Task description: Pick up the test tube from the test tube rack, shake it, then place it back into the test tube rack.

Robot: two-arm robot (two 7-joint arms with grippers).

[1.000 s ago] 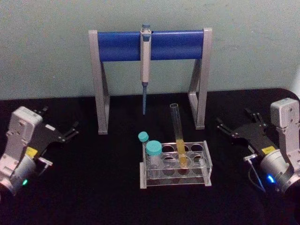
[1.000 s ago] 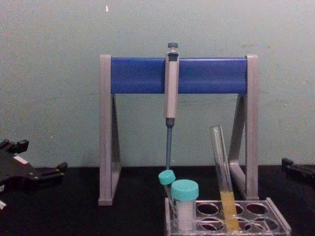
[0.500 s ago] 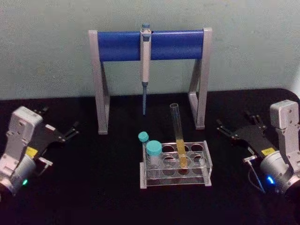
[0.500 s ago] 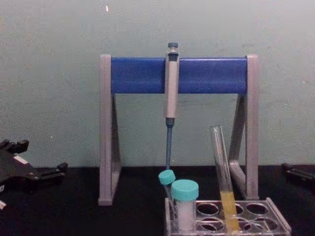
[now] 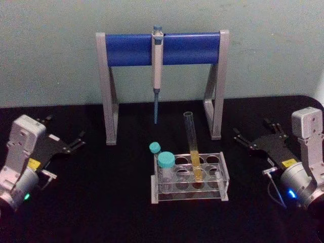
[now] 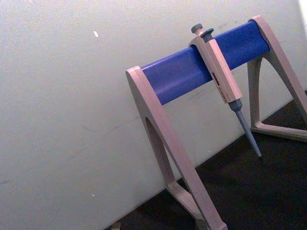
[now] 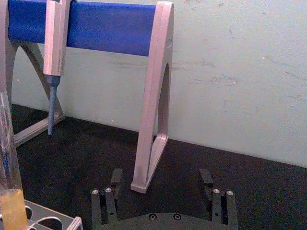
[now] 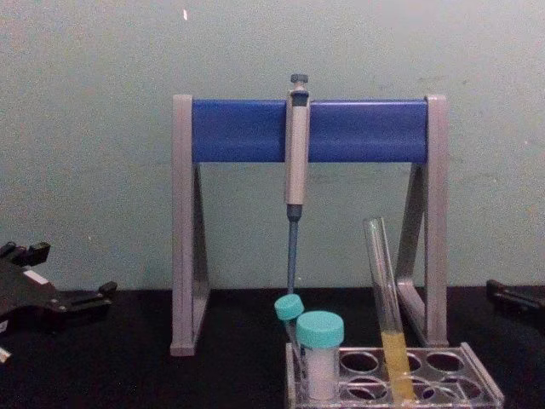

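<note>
1. The test tube (image 5: 192, 147) stands tilted in the test tube rack (image 5: 223, 177), lower centre of the head view, untouched.
2. My right hand (image 5: 251, 143) hovers above the counter (image 5: 116, 202) at far right, fingers spread, empty.
3. My left hand (image 5: 71, 144) sits parked at far left, released too.
4. Risk: the leaning glass could slip if I pinch off-centre, or catch the rack's rim and drag it toward the teal-capped tubes (image 5: 165, 161).

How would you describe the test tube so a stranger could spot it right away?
Find the tall stand with the blue bar; the clear rack sits on the table before it. The test tube leans in that rack: long, capless, with yellow liquid, unlike the short teal-capped tubes beside it.
</note>
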